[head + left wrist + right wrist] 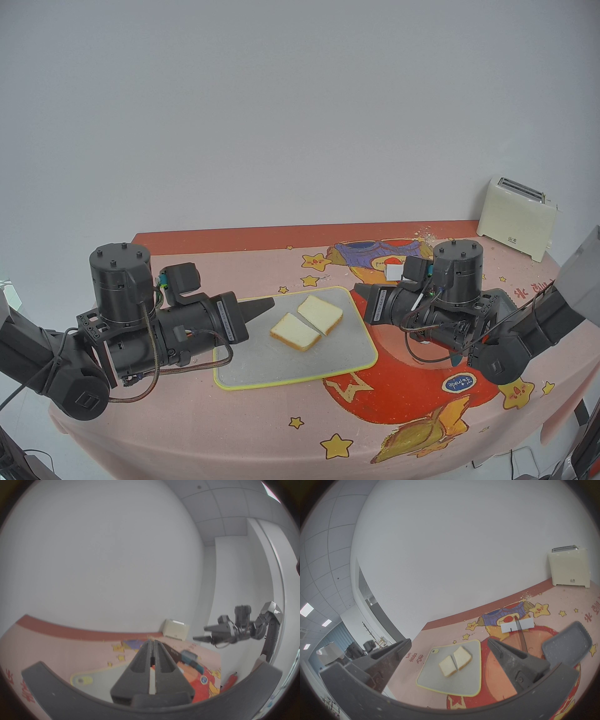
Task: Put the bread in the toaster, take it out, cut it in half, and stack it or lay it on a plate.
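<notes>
**Clerk:** Item one, the bread?

**Checker:** Two pieces, the near half (pixel 295 331) and the far half (pixel 320 314), lay flat on the cutting board (pixel 275 369). They sat just beside each other with a narrow gap along the cut. The far half was at about 1 o'clock of the near one.

**Clerk:** Toaster?

**Checker:** The toaster (pixel 517 217) stood at 2 o'clock of the board, well apart, at the table's far corner. No bread stood out of its slots.

**Clerk:** Cutting tool?

**Checker:** The knife (pixel 520 634) lay on the cloth with its blade in a white rest (pixel 517 625), off the board and in neither gripper.

**Clerk:** Plate?

**Checker:** The grey plate (pixel 567 644) lay on the cloth near the knife, away from the board, with nothing on it.

**Clerk:** Grippers?

**Checker:** The left gripper (pixel 265 304) hung at 9 o'clock of the bread, over the board's edge, with its fingers (pixel 142 664) pressed together on nothing. The right gripper (pixel 200 633) hung at 3 o'clock of the board, spread wide and empty.

**Clerk:** Stage reached?

**Checker:** Cutting was done, and toasting was presumably done too, though the crumb looked pale. Only plating remained: each half had yet to be lifted to the plate and laid or stacked there.
</notes>
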Controlling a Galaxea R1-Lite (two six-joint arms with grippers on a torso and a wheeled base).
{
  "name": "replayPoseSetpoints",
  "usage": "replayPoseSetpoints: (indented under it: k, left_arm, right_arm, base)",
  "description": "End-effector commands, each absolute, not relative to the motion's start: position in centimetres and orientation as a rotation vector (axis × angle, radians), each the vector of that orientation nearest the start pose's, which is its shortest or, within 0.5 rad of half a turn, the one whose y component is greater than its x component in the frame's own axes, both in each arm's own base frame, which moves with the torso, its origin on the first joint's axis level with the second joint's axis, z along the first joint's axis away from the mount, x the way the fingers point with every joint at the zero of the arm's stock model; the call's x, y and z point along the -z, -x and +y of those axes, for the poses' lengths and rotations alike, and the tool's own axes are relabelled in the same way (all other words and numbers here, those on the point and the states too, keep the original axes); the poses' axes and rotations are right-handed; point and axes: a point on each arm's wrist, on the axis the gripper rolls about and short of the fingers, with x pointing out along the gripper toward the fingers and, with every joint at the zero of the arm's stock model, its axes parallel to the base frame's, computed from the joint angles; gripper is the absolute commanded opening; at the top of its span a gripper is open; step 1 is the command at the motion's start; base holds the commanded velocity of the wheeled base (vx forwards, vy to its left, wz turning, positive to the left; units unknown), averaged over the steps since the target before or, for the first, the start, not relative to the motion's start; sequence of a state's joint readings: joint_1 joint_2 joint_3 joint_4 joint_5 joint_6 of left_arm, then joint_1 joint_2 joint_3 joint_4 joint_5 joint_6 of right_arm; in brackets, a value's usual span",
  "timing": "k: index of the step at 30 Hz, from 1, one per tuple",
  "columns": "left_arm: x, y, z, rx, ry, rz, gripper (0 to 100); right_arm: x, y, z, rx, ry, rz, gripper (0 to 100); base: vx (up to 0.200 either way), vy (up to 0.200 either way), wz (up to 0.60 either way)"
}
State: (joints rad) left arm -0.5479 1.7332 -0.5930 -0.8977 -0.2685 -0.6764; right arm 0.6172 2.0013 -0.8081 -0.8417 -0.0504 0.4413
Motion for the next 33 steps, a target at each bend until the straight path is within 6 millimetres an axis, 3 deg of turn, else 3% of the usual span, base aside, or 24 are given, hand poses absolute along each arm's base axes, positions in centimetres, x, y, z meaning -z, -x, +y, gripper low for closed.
replayPoseSetpoints:
  k: [1, 9, 12, 14, 15, 18, 21, 26, 33]
  left_arm:
    - [-13.7, -24.3, -16.9, 0.707, 0.63, 0.561, 0]
    - [-13.0, -24.7, -17.1, 0.647, 0.626, 0.563, 0]
    - [-13.0, -24.8, -17.0, 0.622, 0.623, 0.564, 0]
    - [-12.9, -24.7, -17.0, 0.618, 0.621, 0.57, 0]
    - [-12.7, -24.9, -17.1, 0.587, 0.607, 0.631, 0]
    - [-12.4, -25.0, -17.0, 0.547, 0.607, 0.7, 0]
    - [-12.3, -24.9, -17.1, 0.545, 0.609, 0.708, 0]
    - [-10.2, -26.2, -17.8, 0.494, 0.588, 0.757, 0]
    - [-8.9, -27.6, -18.5, 0.448, 0.583, 0.763, 0]
  right_arm:
    - [-11.5, -29.2, 20.7, -0.454, -0.337, 0.461, 0]
    - [-12.4, -30.0, 20.8, -0.407, -0.36, 0.51, 0]
    - [-15.4, -29.2, 20.1, -0.419, -0.381, 0.445, 0]
    - [-15.7, -29.2, 20.0, -0.418, -0.382, 0.443, 0]
    - [-17.9, -29.5, 19.3, -0.392, -0.363, 0.463, 0]
    - [-19.1, -30.1, 18.3, -0.363, -0.33, 0.557, 0]
    - [-18.7, -30.1, 18.4, -0.377, -0.319, 0.611, 0]
    - [-15.7, -30.6, 20.0, -0.379, -0.277, 0.69, 0]
    - [-14.3, -31.3, 21.9, -0.407, -0.263, 0.658, 0]
  base:
    - [0.0, 0.0, 0.0]
    - [0.0, 0.0, 0.0]
    - [0.0, 0.0, 0.0]
    - [0.0, 0.0, 0.0]
    - [0.0, 0.0, 0.0]
    - [0.0, 0.0, 0.0]
    - [0.0, 0.0, 0.0]
    - [0.0, 0.0, 0.0]
    - [0.0, 0.0, 0.0]
